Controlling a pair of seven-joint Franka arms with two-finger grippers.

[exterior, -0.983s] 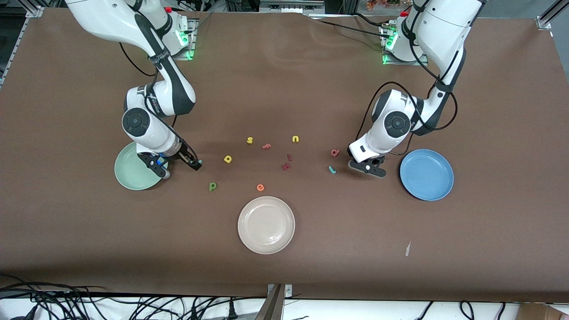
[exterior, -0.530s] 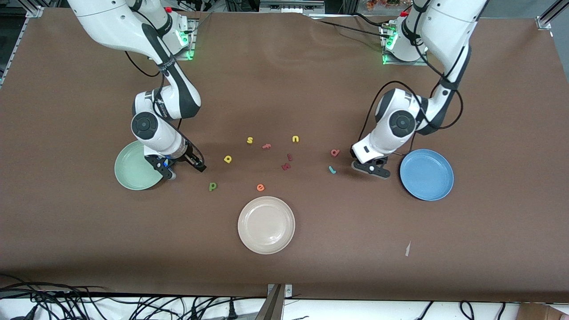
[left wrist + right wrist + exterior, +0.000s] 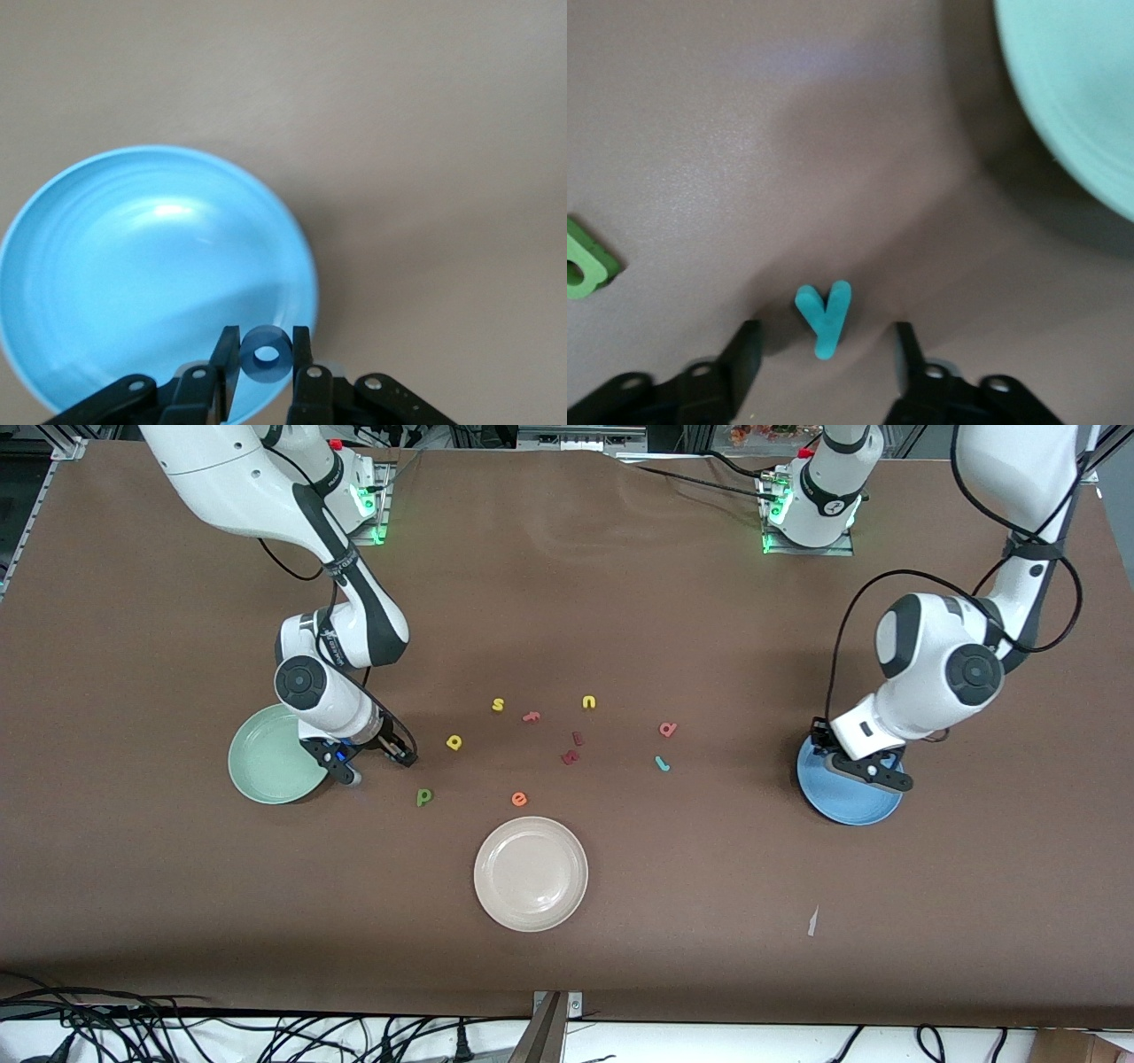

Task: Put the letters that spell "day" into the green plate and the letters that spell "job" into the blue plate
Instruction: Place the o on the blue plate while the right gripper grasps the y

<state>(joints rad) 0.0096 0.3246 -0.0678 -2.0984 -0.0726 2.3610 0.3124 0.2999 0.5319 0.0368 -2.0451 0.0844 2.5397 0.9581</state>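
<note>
My left gripper (image 3: pixel 864 773) hangs over the blue plate (image 3: pixel 842 802), shut on the blue ring-shaped o (image 3: pixel 266 356). In the left wrist view the o sits above the blue plate's rim (image 3: pixel 306 266). My right gripper (image 3: pixel 376 762) is low beside the green plate (image 3: pixel 261 766). It stands open around the teal y (image 3: pixel 825 319), which lies flat on the table between its fingers, not touching them. The dark green d (image 3: pixel 424 797), yellow a (image 3: pixel 454 741), teal j (image 3: pixel 661 763) and pink b (image 3: pixel 668 729) lie on the table.
A cream plate (image 3: pixel 531 873) sits nearest the front camera, mid-table. Other loose letters lie in the middle: yellow s (image 3: pixel 498 705), yellow u (image 3: pixel 589 702), orange e (image 3: pixel 519 799), a salmon letter (image 3: pixel 531 716) and two dark red ones (image 3: pixel 571 749).
My left arm has swung from beside the teal j to over the blue plate with the o. My right gripper has edged away from the green plate, its fingers narrowing round the y.
</note>
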